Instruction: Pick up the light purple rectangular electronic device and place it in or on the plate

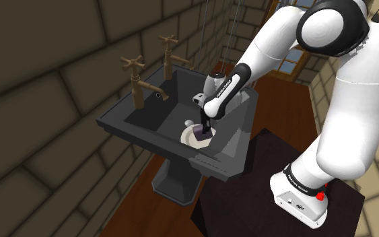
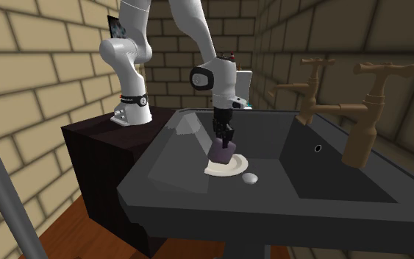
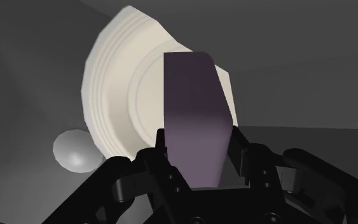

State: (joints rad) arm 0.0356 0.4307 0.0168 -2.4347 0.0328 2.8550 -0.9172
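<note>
A: Where is the purple device (image 3: pixel 193 95) now?
B: Pinched between the jaws of the gripper (image 2: pixel 224 143), hanging upright over the cream plate (image 3: pixel 110 83) in the dark sink (image 2: pixel 345 184) (whether its lower end touches, I can't tell).
A: What might go wrong?
B: Let go on end, it may tip, slide off the rim and land by the grey dome (image 3: pixel 75 151) beside the plate

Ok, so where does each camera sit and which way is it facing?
Shoulder: beside and behind the stand, looking down into the sink; stand, arm and gripper show.
Second exterior: low at the sink's far side, facing back at the stand; arm and gripper show.
Wrist: on the gripper, looking along the fingers at the clasped device and the plate.
Shared: all three see device and plate.
</note>
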